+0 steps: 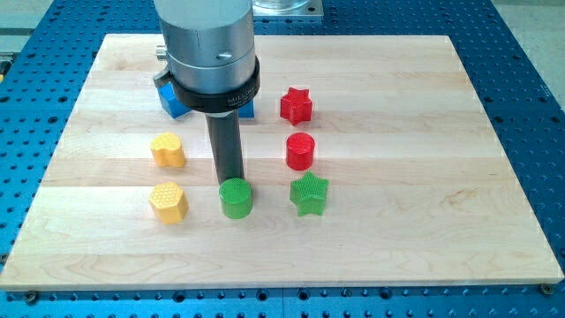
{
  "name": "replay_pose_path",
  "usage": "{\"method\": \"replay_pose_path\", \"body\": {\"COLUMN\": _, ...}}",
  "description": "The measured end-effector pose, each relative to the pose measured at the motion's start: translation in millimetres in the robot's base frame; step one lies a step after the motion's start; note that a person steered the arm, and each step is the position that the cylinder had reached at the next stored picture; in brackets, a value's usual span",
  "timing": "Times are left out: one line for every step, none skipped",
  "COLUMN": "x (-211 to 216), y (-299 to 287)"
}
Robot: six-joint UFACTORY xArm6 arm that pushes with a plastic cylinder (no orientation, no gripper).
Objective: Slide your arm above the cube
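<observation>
My tip (230, 183) rests on the desk (424, 203) just at the upper edge of the green cylinder (236, 198), touching it or very nearly so. There are no fingers on this arm, only the straight rod, so nothing is clenched, released or grasped.

The cube the task names seems to be the blue block (173, 99), which sits well toward the view's top from my tip and slightly to the view's left. The arm's grey body hides a small part of it, so its shape is a guess; a blue corner (248, 109) also shows on the body's right side, and I cannot tell whether that is the same block or a second one.

By my judgement the task is barely begun: my tip is well below the blue block in the view, and it must travel past it toward the view's top, skirting the block and not shoving it.

Counted: one yellow heart-like block and one yellow hexagonal block left of my tip, one green cylinder, one green star (309, 194), one red cylinder (300, 151), one red star (297, 105), and blue as described.
</observation>
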State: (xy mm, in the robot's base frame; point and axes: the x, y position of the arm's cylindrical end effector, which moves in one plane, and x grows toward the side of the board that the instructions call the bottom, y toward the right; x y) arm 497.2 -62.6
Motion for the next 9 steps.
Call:
{"method": "replay_pose_path", "body": {"x": -4, "y": 6}}
{"method": "replay_pose_path", "body": {"x": -16, "y": 20}}
{"method": "replay_pose_path", "body": {"x": -22, "y": 21}}
{"method": "replay_pose_path", "body": {"x": -31, "y": 22}}
{"method": "replay_pose_path", "body": {"x": -46, "y": 38}}
{"method": "replay_pose_path", "body": {"x": -53, "y": 42}}
{"method": "replay_pose_path", "body": {"x": -58, "y": 43}}
{"method": "replay_pose_path", "body": {"x": -82, "y": 43}}
{"method": "replay_pose_path", "body": {"x": -89, "y": 43}}
